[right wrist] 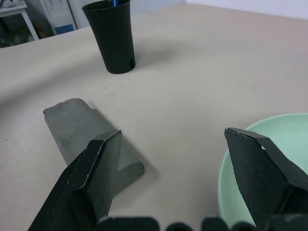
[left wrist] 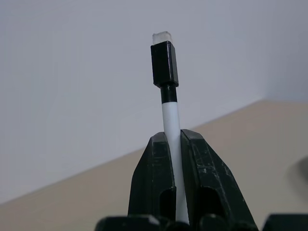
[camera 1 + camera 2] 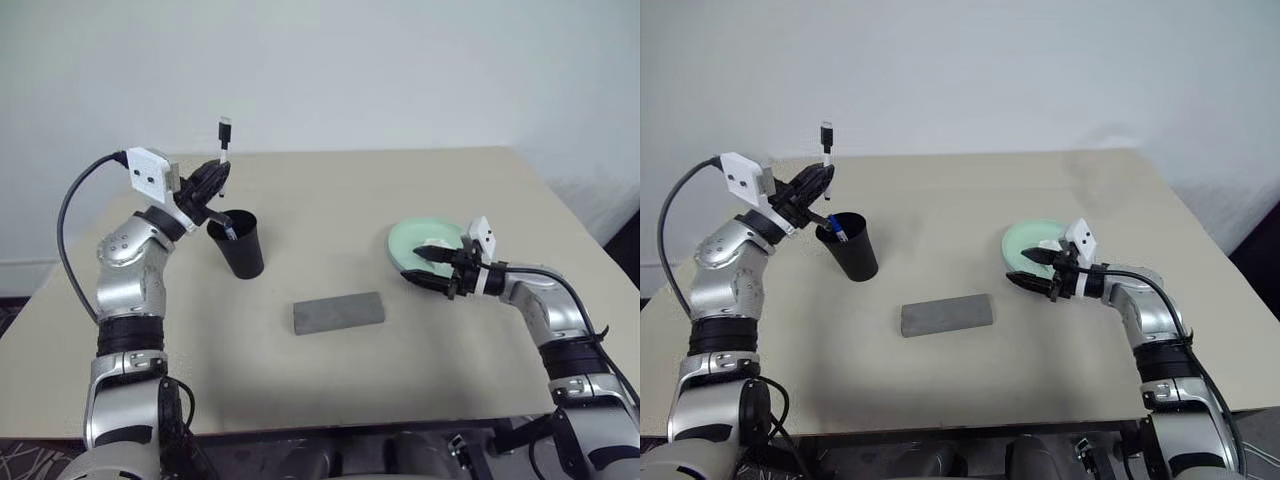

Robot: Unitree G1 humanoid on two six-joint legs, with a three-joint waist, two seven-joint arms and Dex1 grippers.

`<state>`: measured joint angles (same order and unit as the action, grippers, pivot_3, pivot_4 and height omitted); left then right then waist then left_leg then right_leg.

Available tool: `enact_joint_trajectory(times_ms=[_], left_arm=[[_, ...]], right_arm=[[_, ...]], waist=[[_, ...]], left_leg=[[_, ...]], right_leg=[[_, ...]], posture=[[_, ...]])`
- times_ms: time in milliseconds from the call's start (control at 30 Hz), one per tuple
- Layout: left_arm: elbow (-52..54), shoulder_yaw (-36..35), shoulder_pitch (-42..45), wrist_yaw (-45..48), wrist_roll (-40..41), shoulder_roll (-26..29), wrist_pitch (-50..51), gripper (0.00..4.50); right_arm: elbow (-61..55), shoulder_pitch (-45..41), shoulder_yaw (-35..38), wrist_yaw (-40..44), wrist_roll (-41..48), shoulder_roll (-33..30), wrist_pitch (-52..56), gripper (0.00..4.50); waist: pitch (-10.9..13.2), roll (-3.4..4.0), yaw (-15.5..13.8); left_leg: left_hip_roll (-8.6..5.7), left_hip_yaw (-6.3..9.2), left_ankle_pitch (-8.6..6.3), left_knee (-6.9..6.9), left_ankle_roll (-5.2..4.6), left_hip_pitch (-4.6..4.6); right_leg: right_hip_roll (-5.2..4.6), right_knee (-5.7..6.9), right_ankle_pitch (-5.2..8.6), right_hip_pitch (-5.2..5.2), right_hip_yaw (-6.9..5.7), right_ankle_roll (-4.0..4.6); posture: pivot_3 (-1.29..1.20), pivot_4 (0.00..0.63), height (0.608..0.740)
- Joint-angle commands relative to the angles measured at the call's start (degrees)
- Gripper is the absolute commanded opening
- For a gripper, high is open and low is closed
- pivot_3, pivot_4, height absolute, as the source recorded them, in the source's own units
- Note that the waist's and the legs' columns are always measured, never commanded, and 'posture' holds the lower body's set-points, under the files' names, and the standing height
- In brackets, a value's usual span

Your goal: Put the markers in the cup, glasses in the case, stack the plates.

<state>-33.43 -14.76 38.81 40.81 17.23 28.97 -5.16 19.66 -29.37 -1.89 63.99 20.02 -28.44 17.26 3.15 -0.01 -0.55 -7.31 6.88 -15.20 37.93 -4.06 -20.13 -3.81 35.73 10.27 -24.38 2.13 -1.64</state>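
Holding item one: the thin white black-capped marker (image 3: 224,140), upright, clamped between the fingers of the left gripper (image 2: 175,159) just above the black tapered plastic cup (image 3: 238,243), near the table's (image 3: 330,360) far left corner. A blue-capped marker (image 3: 838,229) already sits in the cup.

Step judged: second marker going in (lowering it tip-first over the rim, then letting go).

Item two: mint-green round plate (image 3: 425,240), near the right edge, with the right gripper (image 3: 432,268) spread wide at its near rim, grasping nothing.

Item three: flat grey rectangular case (image 3: 338,312), table centre.

Writing, brands: none legible.
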Motion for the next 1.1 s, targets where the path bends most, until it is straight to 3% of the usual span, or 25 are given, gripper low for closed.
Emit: enact_joint_trajectory(times_ms=[33, 267, 833, 967, 1100], left_arm=[[-4.49, -0.23, 3.53, -0.39, -0.92, -0.51, -5.25, 0.04], [-12.20, 0.44, 5.63, 0.43, -1.52, -2.32, -9.94, 0.04], [-13.99, 0.59, 4.74, 1.22, -1.27, -3.04, -11.11, 0.04], [-13.93, 0.59, 4.64, 0.82, -1.49, -3.05, -11.09, 1.11], [-14.02, 0.61, 4.76, 0.77, -1.48, -2.94, -10.96, 2.49]], right_arm=[[-0.98, -1.83, 0.66, 0.26, 0.08, -0.10, -1.01, 3.70], [-3.79, -1.07, 1.34, 0.96, 2.33, -0.05, 1.19, 3.70], [-5.13, -1.27, 1.46, 0.99, 3.36, 0.21, 2.55, 3.70], [-5.05, -1.19, 1.48, 0.85, 3.27, 0.30, 2.39, 3.70], [-4.86, -1.29, 1.45, 0.61, 3.12, 0.47, 2.26, 3.70]], waist=[[-0.01, -0.01, -0.01], [-0.02, -0.05, 0.01], [-0.03, -0.06, 0.02], [-0.03, -0.06, 0.02], [-0.04, -0.06, 0.02]], left_leg=[[-0.01, 0.00, 0.00, 0.01, 0.00, -0.03], [-0.01, 0.01, 0.05, 0.06, 0.06, -0.22], [0.00, 0.01, -0.02, 0.17, -0.06, -0.24], [-0.01, 0.01, -0.01, 0.18, -0.05, -0.24], [0.00, 0.01, -0.01, 0.18, -0.05, -0.24]], right_leg=[[0.00, -0.01, -0.01, -0.03, 0.00, 0.00], [-0.02, -0.01, -0.05, -0.16, -0.05, 0.05], [0.00, 0.02, -0.09, -0.14, -0.06, 0.03], [0.00, 0.02, -0.11, -0.14, -0.06, 0.03], [0.00, 0.03, -0.12, -0.14, -0.06, 0.04]], posture=[[0.00, 0.000, 0.740], [0.00, 0.000, 0.740], [0.00, 0.000, 0.740], [0.00, 0.000, 0.740], [0.00, 0.000, 0.740]])
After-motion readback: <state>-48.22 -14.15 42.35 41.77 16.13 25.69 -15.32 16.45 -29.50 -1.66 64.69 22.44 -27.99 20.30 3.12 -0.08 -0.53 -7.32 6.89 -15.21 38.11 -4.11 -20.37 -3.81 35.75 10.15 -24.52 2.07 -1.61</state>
